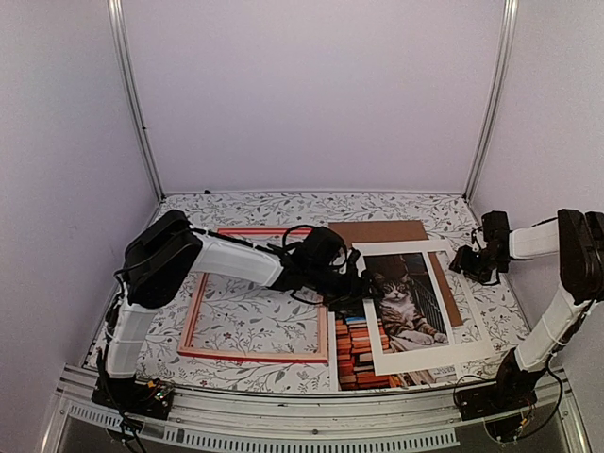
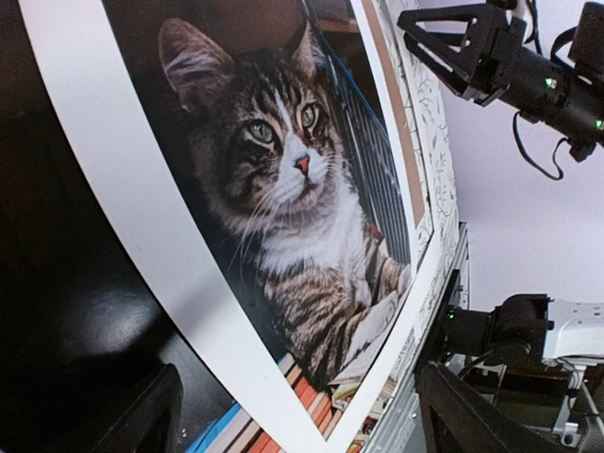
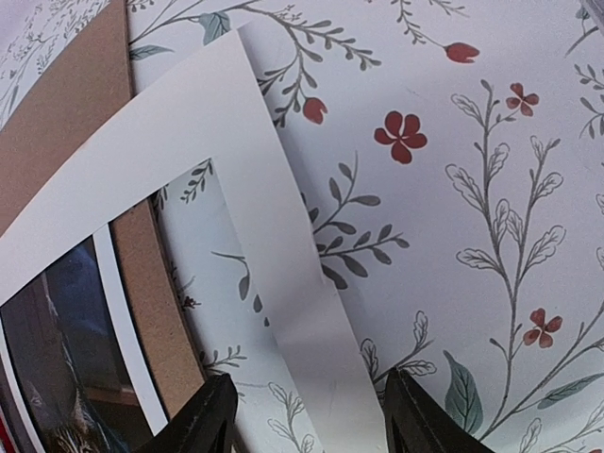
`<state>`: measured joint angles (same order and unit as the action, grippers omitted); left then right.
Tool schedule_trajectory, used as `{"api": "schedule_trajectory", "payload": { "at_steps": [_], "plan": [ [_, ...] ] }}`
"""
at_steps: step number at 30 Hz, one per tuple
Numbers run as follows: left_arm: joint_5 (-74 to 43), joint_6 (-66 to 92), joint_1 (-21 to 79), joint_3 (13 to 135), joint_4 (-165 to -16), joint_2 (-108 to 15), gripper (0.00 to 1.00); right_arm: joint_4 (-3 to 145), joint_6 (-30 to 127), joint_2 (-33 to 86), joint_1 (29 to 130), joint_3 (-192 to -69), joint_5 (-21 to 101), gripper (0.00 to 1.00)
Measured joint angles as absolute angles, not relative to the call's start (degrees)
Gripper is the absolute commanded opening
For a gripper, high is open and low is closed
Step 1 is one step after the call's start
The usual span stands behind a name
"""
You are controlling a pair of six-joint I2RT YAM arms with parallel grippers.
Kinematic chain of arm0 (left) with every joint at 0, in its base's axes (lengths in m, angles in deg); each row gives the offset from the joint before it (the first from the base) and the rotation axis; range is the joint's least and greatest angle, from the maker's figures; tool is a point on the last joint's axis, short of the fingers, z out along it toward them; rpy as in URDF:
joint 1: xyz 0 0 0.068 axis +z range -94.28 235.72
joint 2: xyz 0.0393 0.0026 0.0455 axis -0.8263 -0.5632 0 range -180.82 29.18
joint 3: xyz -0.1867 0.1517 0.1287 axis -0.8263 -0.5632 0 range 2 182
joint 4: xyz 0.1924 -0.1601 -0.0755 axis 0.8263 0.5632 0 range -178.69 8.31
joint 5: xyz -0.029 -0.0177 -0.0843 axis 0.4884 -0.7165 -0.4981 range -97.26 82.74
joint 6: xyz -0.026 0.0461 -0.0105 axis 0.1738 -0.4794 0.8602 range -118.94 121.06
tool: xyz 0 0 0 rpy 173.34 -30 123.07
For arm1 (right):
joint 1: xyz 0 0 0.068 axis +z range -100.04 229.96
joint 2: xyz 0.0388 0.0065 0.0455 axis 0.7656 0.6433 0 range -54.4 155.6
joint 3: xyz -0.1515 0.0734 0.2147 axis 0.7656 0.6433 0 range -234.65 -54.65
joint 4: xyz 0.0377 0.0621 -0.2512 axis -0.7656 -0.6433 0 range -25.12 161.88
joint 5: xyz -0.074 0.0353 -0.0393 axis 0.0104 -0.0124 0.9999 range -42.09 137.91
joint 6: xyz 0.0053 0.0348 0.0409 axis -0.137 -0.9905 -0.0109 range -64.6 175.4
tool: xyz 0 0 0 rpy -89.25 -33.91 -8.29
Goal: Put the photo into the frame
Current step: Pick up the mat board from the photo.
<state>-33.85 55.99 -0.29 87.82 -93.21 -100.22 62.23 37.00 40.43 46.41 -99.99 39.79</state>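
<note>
The photo (image 1: 408, 302) of a tabby cat lies at centre right, its book part (image 1: 357, 354) sticking out to the lower left. A white mat board (image 1: 429, 357) lies tilted over it, with the cat showing through its window. The red frame (image 1: 255, 356) lies flat to the left, holding nothing. My left gripper (image 1: 363, 283) is open at the mat's left edge; in the left wrist view (image 2: 293, 425) the cat (image 2: 283, 189) is in the middle of the picture. My right gripper (image 1: 469, 260) is open, and its fingers (image 3: 212, 415) straddle a rail of the mat (image 3: 189, 132).
A plain brown backing board (image 1: 377, 231) lies behind and partly under the mat, and shows in the right wrist view (image 3: 66, 104). A floral cloth (image 1: 255, 212) covers the table. Metal posts and pale walls close in the back and sides.
</note>
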Motion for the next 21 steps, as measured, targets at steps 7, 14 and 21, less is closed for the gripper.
{"api": "schedule_trajectory", "payload": {
  "at_steps": [7, 14, 21],
  "plan": [
    [-33.9, 65.0, -0.6, 91.3, -90.6, -101.8, 0.9, 62.8, 37.0, 40.8, 46.4, -100.1, 36.6, 0.57],
    [-34.6, 71.5, -0.7, 95.7, -87.6, -104.1, 0.9, 63.0, 37.4, 41.5, 46.3, -100.7, 35.2, 0.57],
    [-34.0, 75.1, -0.7, 93.5, -90.1, -103.5, 0.88, 63.1, 37.9, 41.6, 46.3, -100.7, 35.0, 0.56]
  ]
}}
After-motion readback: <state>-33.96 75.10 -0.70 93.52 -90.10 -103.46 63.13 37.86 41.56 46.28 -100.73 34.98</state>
